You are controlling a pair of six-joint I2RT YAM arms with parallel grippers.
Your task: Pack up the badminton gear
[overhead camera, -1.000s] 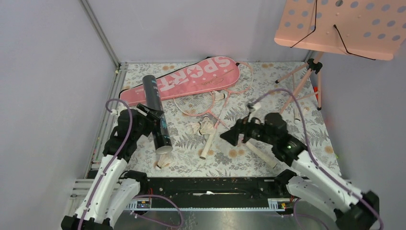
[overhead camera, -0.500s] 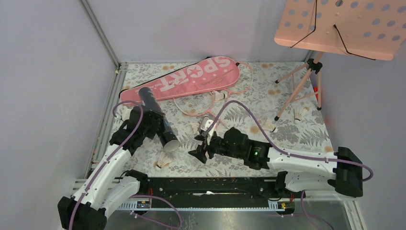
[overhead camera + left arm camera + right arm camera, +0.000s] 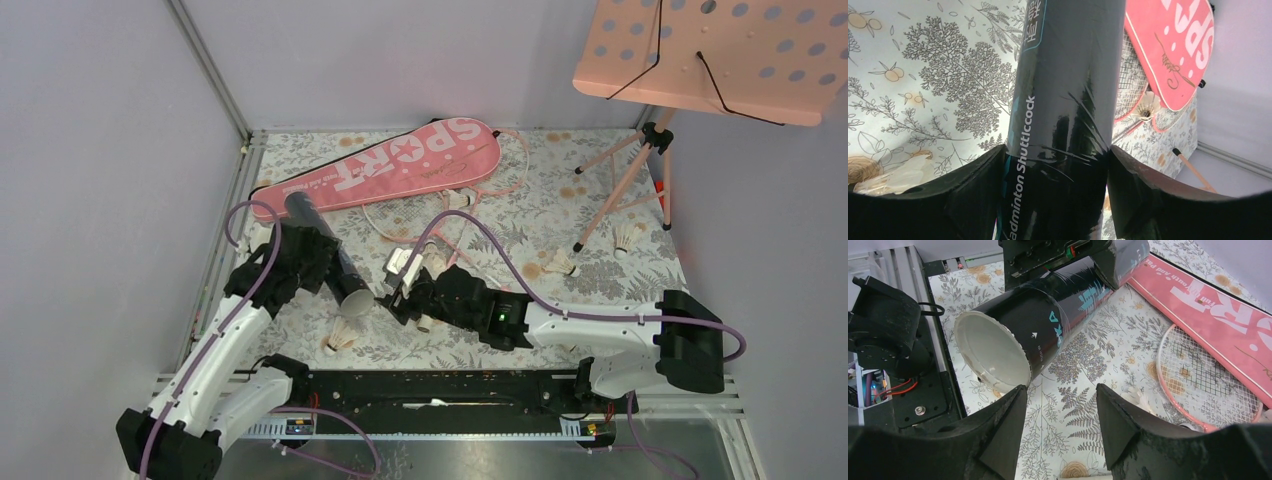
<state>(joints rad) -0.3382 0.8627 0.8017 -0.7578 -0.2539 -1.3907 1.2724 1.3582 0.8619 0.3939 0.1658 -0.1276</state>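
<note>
Black tube [image 3: 1063, 75] clamped in the left gripper [image 3: 1057, 157]
Its mouth is held just ahead of the right gripper [image 3: 1060, 390] (jaws apart, empty); nudged by those fingers [image 3: 998, 440], it could be twisted loose

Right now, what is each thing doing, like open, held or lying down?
black tube, open-ended, held
left hand, shut on black tube
right hand, open, empty, facing the tube's mouth
racket bag, lying flat
rackets, lying loose, unpacked
shuttlecocks, scattered loose
music stand, upright
</note>
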